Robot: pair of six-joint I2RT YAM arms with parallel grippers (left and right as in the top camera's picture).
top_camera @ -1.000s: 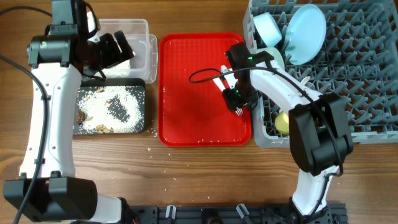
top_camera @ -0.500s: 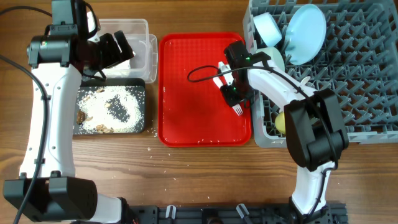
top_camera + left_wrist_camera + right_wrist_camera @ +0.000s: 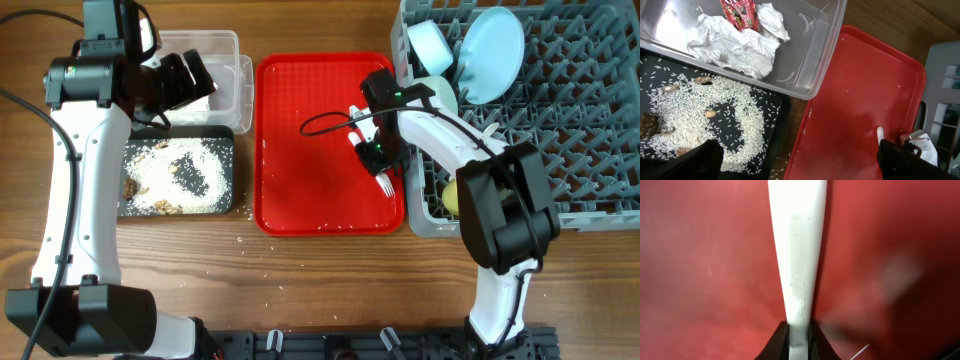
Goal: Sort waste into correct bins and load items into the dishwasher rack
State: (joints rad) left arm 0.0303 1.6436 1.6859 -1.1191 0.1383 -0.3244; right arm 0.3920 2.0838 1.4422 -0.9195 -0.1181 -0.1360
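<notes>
right claw (image 3: 376, 152) pinched on the white fork (image 3: 384, 182), which i see lies on the rack side of the red tray (image 3: 300, 200); lift due next; left claw (image 3: 197, 72) wide, idle.

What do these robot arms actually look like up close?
Slim white tubes joined by chunky black joints. A black cable runs along the left arm; another loop hangs off the right arm, which shows a small green light. Both end in black fingers.
</notes>
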